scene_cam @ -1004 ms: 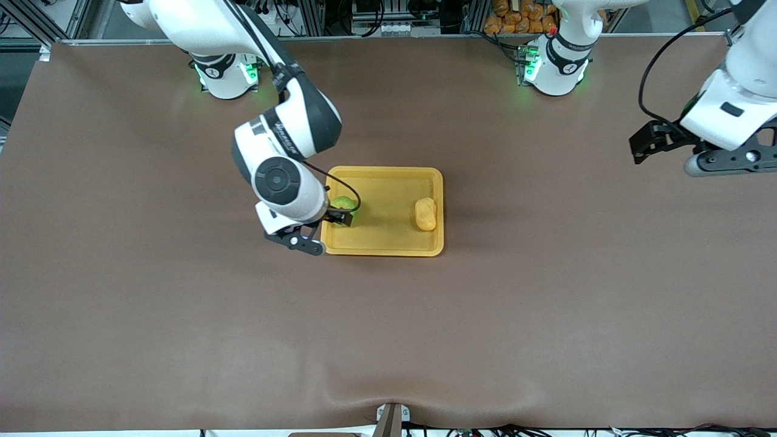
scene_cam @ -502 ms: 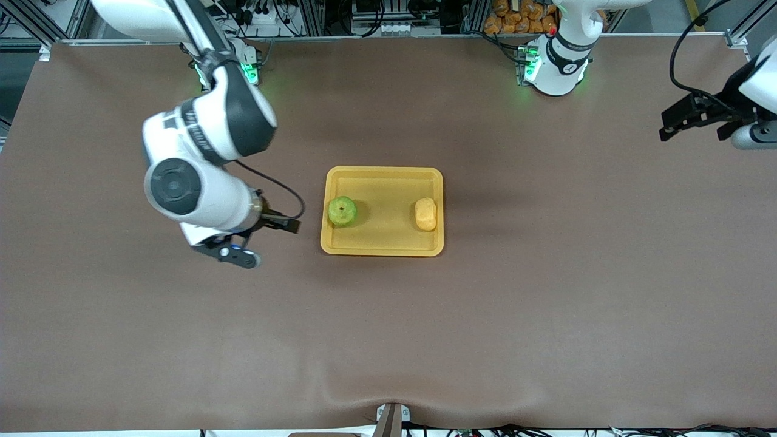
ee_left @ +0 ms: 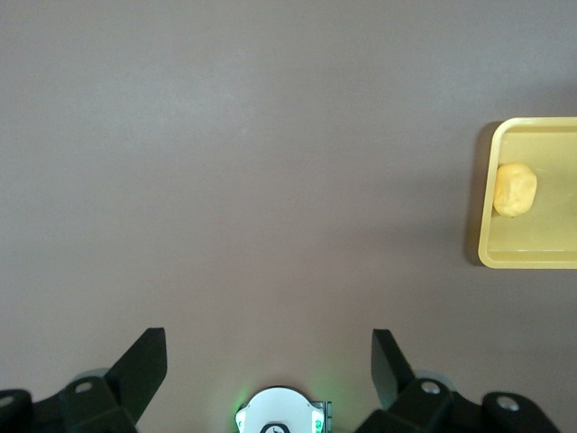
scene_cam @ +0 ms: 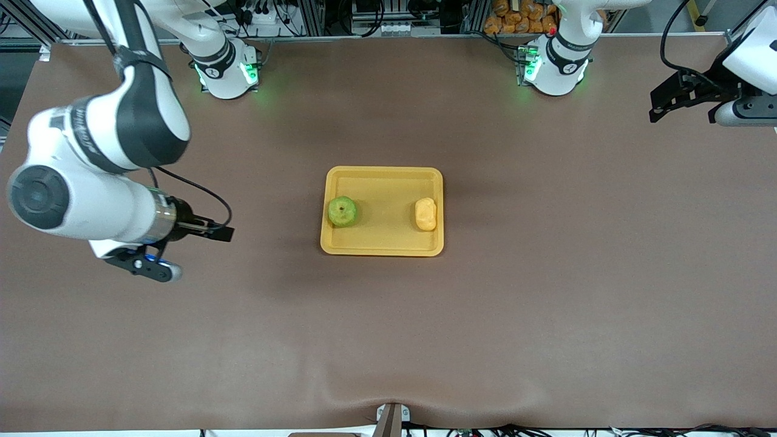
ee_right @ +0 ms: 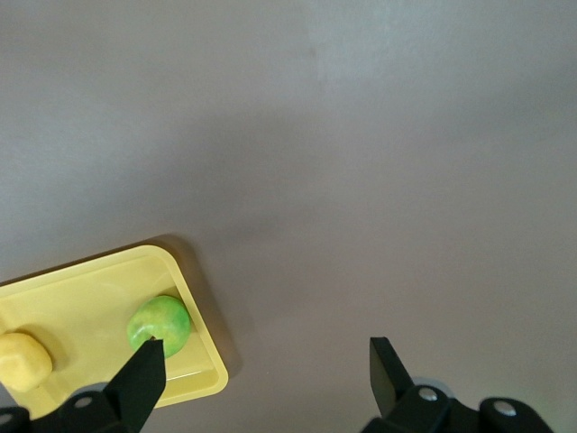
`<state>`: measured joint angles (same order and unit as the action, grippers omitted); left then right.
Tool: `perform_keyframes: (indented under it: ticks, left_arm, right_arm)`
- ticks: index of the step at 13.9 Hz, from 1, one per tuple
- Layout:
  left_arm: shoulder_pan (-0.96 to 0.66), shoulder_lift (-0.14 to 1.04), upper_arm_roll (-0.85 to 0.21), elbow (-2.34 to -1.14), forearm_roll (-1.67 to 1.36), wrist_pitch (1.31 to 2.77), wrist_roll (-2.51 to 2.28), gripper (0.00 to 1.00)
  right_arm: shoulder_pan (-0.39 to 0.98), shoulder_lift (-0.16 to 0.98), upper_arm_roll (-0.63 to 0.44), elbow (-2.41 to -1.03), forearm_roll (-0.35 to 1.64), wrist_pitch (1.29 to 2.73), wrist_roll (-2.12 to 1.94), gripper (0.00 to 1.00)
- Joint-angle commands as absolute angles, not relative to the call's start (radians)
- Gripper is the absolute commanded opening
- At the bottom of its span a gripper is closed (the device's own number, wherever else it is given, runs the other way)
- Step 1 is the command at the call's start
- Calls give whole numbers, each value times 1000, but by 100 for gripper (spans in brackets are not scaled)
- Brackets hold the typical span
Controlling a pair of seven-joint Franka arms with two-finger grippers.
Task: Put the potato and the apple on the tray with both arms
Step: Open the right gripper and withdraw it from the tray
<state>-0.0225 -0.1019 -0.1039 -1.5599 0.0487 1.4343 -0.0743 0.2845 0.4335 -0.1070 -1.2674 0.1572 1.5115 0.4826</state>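
The yellow-orange tray [scene_cam: 382, 191] lies at the table's middle. The green apple [scene_cam: 342, 211] sits in it at the right arm's end, and the yellow potato [scene_cam: 425, 214] sits in it at the left arm's end. My right gripper [scene_cam: 215, 233] is open and empty over bare table, well clear of the tray toward the right arm's end. The right wrist view shows its open gripper [ee_right: 266, 365], the apple [ee_right: 160, 325], the potato [ee_right: 22, 359] and the tray [ee_right: 203, 381]. My left gripper [scene_cam: 668, 100] is open and empty, over the table's left-arm end. The left wrist view shows its open gripper [ee_left: 267, 356], the potato [ee_left: 515, 189] and the tray [ee_left: 527, 260].
The brown table mat [scene_cam: 388, 340] spreads all around the tray. The two arm bases [scene_cam: 224, 73] [scene_cam: 555, 67] stand along the edge farthest from the front camera. The left arm's base [ee_left: 279, 417] shows in the left wrist view.
My right gripper has let go of the apple in the tray and drawn away toward the right arm's end of the table. My left gripper has moved farther from the tray.
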Motion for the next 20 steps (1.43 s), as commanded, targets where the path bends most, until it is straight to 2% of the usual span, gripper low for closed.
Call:
perform_keyframes:
  ticks: [1, 7, 10, 13, 17, 20]
  left_arm:
    - [-14, -124, -104, -1577, 37, 1427, -61, 100]
    - [-17, -123, -115, -1580, 37, 1427, -78, 100]
    - [-17, -124, -115, -1582, 37, 1425, -78, 100]
    - [-17, -124, -117, -1585, 35, 1425, -78, 100]
    - [-17, -132, -117, -1588, 35, 1422, -77, 100]
    - [-17, -133, -117, -1588, 35, 1419, -75, 100]
  right_arm:
    - [236, 371, -94, -1279, 150, 1496, 402, 100]
    - [161, 282, -94, -1295, 89, 1473, 296, 100]
    - [95, 204, -92, -1373, 90, 1463, 213, 100]
    - [48, 167, -92, -1393, 100, 1462, 204, 100]
    - [15, 69, -94, -1479, 91, 1485, 77, 100]
    - [11, -61, -92, -1642, 86, 1549, 75, 100]
